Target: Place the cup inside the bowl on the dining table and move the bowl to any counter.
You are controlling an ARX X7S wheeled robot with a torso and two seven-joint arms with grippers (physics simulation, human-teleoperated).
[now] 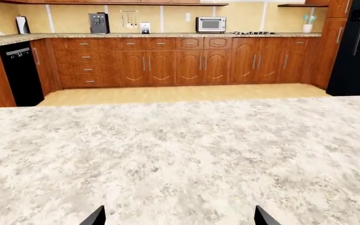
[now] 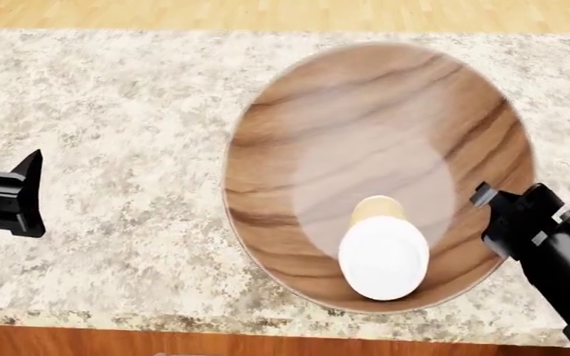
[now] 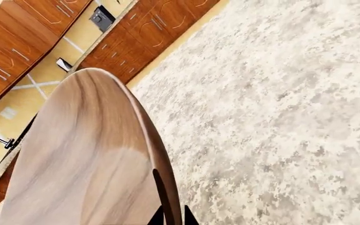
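Left gripper (image 2: 12, 194) is held with jaws spread and empty, well left of the bowl (image 2: 364, 111); the cup (image 2: 382, 252) is seen inside that bowl above the dining table (image 2: 116, 111); the right gripper (image 3: 170, 216) is pinched on the bowl's right rim, nearer for lifting.

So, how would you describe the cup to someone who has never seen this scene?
Look at the pale speckled table; a big round wooden bowl is held up above it by the right gripper. Inside the bowl, toward its near rim, lies the cup. It is small and tan with a white round lid, the only white thing there.
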